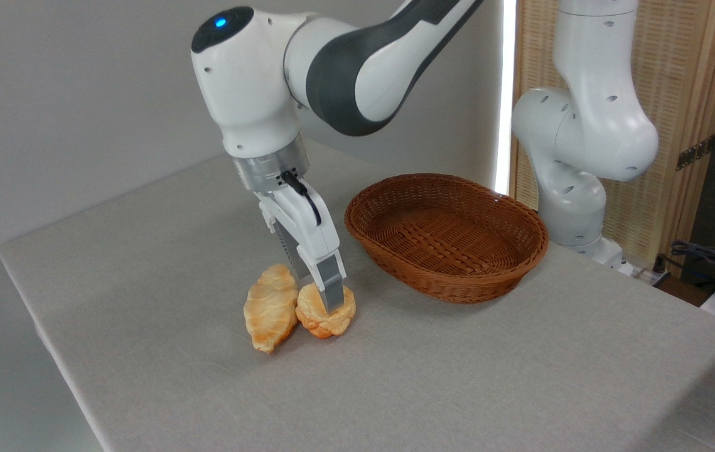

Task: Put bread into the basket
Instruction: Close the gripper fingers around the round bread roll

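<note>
bread (319,317) between lowered gripper (326,295) fingers

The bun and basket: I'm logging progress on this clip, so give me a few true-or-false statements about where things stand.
1. The basket is empty. True.
2. The round bun lies inside the basket. False: it sits on the table, left of the basket.
3. The gripper is down at the bun. True.
4. The croissant-shaped loaf lies right of the bun. False: it is on the bun's left, close beside it.
5. The gripper hovers over the basket. False: it is over the bun.
</note>
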`<state>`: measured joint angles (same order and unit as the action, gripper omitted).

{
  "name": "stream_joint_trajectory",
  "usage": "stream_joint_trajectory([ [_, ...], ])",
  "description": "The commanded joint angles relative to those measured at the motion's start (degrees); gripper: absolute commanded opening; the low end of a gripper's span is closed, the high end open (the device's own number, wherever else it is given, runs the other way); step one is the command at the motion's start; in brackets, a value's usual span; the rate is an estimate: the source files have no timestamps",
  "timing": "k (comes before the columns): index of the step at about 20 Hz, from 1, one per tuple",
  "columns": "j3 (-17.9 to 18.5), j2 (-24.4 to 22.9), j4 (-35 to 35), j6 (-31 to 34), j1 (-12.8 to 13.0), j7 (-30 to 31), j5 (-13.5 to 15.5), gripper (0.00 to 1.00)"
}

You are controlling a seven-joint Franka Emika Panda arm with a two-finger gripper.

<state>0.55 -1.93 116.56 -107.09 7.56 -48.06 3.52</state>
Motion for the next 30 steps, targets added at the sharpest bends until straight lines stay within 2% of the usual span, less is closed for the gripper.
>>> stream_joint_trajectory([
  [1, 0.50, 0.52, 0.51, -1.72, 0.09, -1.59, 0.17, 1.00],
  [3, 0.59, 0.61, 0.51, -1.81, 0.09, -1.77, -0.09, 1.00],
  [6, 0.68, 0.61, 0.51, -1.81, 0.00, -2.56, -2.20, 1.00],
  [19, 0.42, 2.01, 1.21, -1.72, 0.17, -3.00, -2.20, 1.00],
  [20, 0.33, 2.02, 1.21, -1.81, 0.17, -3.00, -2.20, 0.98],
  [21, 0.24, 2.02, 1.13, -1.81, 0.17, -3.09, -2.29, 0.91],
  [24, 0.24, 2.02, 1.13, -1.98, 0.17, -3.09, -2.20, 0.61],
  [25, 0.15, 2.02, 1.13, -1.98, 0.17, -3.09, -2.12, 0.57],
  [26, 0.15, 2.02, 1.13, -1.98, 0.17, -3.09, -2.12, 0.54],
  [30, 0.15, 2.02, 1.13, -1.81, 0.17, -3.09, -2.12, 0.54],
])
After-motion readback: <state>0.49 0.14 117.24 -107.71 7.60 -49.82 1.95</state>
